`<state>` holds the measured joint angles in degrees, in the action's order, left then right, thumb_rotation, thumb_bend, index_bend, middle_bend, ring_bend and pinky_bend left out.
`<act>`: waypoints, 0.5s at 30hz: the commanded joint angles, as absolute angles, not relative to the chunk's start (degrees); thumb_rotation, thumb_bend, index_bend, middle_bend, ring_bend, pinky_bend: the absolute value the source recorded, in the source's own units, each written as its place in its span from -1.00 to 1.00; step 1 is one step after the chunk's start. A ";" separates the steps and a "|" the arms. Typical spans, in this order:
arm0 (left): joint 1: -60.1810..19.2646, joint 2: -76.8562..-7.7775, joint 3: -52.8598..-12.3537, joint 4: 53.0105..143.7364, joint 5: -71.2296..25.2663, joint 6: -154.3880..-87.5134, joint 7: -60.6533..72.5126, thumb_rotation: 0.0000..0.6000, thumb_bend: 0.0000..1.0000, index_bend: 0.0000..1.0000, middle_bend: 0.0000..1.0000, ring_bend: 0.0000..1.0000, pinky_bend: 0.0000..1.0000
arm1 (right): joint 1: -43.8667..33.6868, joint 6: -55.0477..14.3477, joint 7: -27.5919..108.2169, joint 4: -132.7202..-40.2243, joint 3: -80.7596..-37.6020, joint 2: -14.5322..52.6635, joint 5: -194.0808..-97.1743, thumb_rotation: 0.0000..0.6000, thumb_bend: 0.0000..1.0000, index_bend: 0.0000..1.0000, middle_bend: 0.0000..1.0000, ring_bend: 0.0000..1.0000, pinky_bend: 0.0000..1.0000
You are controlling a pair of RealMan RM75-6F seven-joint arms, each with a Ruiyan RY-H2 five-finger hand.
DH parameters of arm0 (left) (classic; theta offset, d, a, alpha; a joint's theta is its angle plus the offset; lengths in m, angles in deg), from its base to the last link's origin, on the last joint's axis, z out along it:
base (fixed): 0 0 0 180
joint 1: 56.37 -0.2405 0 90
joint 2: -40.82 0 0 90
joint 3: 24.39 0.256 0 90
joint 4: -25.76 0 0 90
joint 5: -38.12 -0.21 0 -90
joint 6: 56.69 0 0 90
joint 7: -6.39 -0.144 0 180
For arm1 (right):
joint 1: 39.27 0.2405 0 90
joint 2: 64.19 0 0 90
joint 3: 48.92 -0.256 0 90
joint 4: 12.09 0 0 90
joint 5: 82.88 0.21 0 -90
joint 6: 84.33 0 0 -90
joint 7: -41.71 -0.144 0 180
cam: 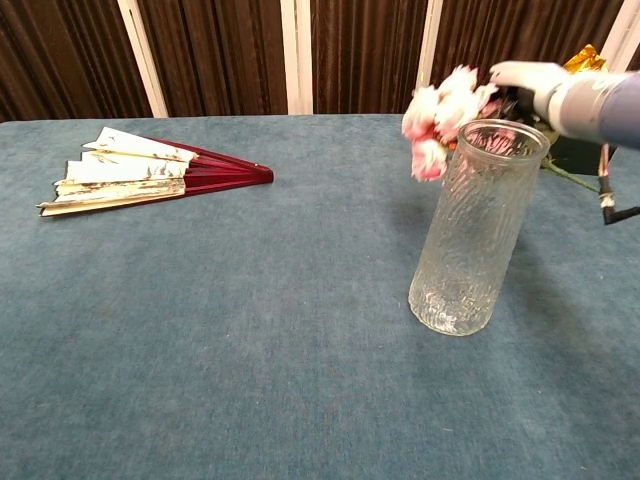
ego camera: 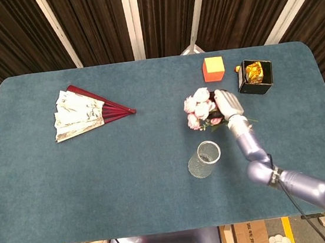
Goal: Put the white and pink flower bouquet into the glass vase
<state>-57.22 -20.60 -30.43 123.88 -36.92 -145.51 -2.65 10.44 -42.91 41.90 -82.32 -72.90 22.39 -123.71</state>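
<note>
My right hand [ego camera: 229,104] [cam: 530,79] grips the white and pink flower bouquet [ego camera: 200,108] [cam: 440,113] and holds it in the air above the table. The blooms point left and the green stem trails out to the right of the hand. The ribbed glass vase [ego camera: 203,160] [cam: 475,231] stands upright and empty on the blue cloth, nearer to me than the bouquet. In the chest view the flowers appear just behind and above the vase's rim. Only a dark fingertip of my left hand shows, at the left edge of the head view.
A folded paper fan [ego camera: 88,111] [cam: 140,172] lies at the far left. An orange cube [ego camera: 213,69] and a black box with a gold packet [ego camera: 255,76] [cam: 580,70] stand at the back right of the table [ego camera: 127,173].
</note>
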 commanded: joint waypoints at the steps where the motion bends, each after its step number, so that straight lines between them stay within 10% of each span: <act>1: -57.19 -20.52 -30.40 123.90 -36.97 -145.44 -2.48 1.00 -0.50 -0.78 -1.00 -1.00 -0.94 | 8.02 -43.61 36.51 -86.51 -76.48 18.05 -124.50 1.00 0.00 0.28 0.14 0.12 -0.66; 15: -57.21 -19.96 -29.62 124.08 -38.84 -145.32 -0.57 1.00 -0.50 -0.78 -1.00 -1.00 -0.94 | -1.46 -32.78 21.77 -106.98 -89.69 4.65 -123.41 1.00 0.00 0.33 0.14 0.08 -0.72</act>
<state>-57.20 -20.06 -29.66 124.10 -38.75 -145.35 -0.74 0.95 -36.30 23.19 -102.22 -86.95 7.64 -124.80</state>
